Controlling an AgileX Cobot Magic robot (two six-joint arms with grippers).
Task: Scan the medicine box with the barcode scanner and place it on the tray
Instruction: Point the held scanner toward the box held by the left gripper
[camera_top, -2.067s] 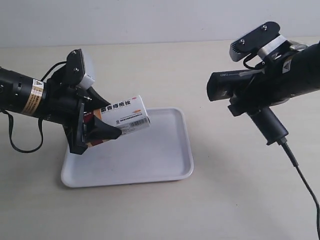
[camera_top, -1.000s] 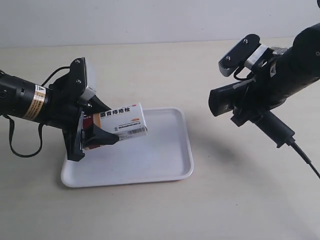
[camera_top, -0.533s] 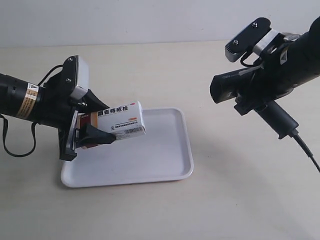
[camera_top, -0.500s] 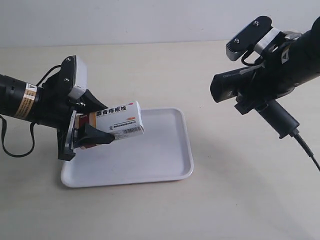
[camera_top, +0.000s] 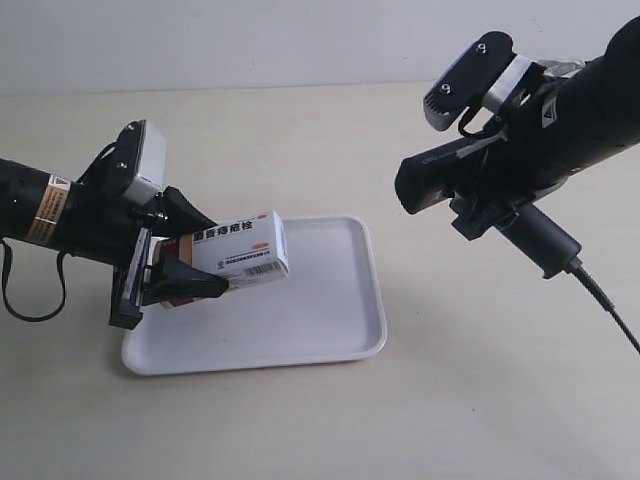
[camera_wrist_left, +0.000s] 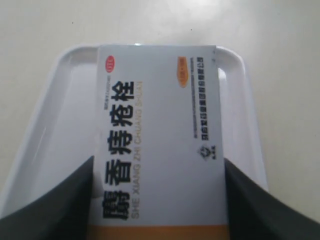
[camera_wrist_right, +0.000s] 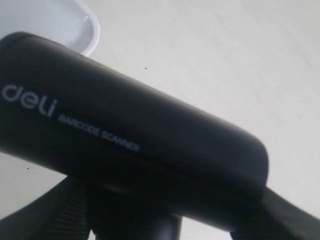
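The medicine box (camera_top: 240, 250) hangs tilted just above the left part of the white tray (camera_top: 330, 320), barcode side facing the camera. My left gripper (camera_top: 185, 265) is shut on its red-orange end. In the left wrist view the box (camera_wrist_left: 157, 130) fills the space between both dark fingers (camera_wrist_left: 60, 205), with the tray (camera_wrist_left: 60, 115) beneath it. The black barcode scanner (camera_top: 470, 170) is held in the air by my right gripper (camera_top: 500, 195), its head pointing toward the box from across the tray's right edge. The right wrist view shows the scanner (camera_wrist_right: 130, 135) close up.
The scanner's black cable (camera_top: 605, 310) trails down to the right over the beige tabletop. A corner of the tray's rim (camera_wrist_right: 85, 25) shows beyond the scanner head in the right wrist view. A black cable loop (camera_top: 30, 300) hangs under the left arm.
The scanner head has swung left, closer to the box. The left gripper has sunk a little toward the tray, still holding the box.
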